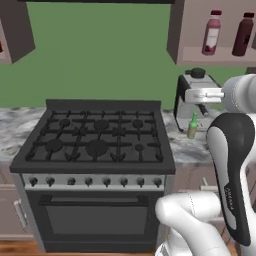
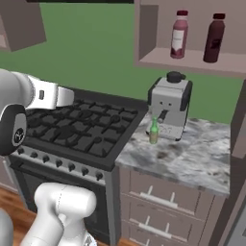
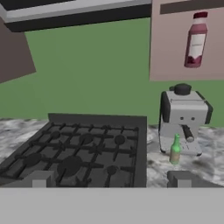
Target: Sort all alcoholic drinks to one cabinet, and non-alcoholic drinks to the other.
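Hand view shows the end effector (image 3: 109,179) open and empty, well back from the green bottle (image 3: 175,149) standing on the tabletop (image 3: 210,162) just before the coffee machine (image 3: 183,116) (a careless reach could topple it).

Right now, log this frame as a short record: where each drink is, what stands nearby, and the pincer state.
green bottle: upright on the counter, just in front of the coffee machine
pink bottle: upright in the open cabinet above
maroon bottle: same shelf, beside the pink one
stove: bare burners
pincer: open, holding nothing
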